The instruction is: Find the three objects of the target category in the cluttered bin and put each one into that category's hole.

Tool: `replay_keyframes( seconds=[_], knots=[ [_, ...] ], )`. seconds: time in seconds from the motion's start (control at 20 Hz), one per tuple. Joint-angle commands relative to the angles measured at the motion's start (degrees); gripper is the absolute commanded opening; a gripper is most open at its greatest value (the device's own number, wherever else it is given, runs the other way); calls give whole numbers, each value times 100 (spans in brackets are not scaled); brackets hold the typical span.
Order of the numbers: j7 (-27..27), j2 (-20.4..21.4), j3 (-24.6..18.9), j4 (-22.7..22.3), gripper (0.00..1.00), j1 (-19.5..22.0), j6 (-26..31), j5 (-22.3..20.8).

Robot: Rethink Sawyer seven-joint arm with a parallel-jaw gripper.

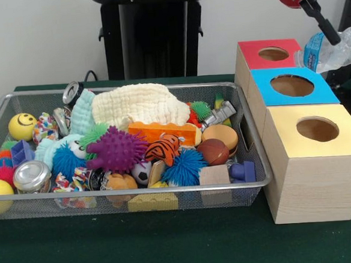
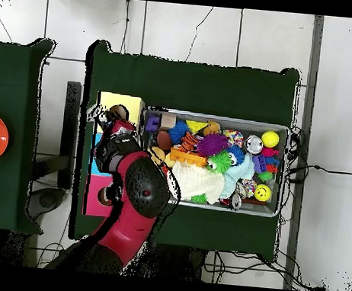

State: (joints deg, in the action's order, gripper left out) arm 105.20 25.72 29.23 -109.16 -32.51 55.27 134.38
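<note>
Pincer grips plastic bottle above boxes.

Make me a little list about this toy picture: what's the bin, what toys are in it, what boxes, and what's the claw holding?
bin: wire mesh basket full of toys
toys: purple spiky ball, yellow smiley ball, tiger toy
cloth: cream cloth
boxes: red, blue, yellow, a round hole in each top
claw: holding a crumpled plastic bottle

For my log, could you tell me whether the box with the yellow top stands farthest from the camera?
No, the yellow-topped box stands nearest in the front view; the red-topped box is farthest.
</note>
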Motion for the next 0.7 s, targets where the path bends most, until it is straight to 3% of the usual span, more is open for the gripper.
replay_keyframes(
  seconds=[0.05,0.7],
  knots=[
    [-1122,14,-476,37,0,81,202,-265],
    [-1128,13,-487,59,0,87,161,-243]
  ],
)
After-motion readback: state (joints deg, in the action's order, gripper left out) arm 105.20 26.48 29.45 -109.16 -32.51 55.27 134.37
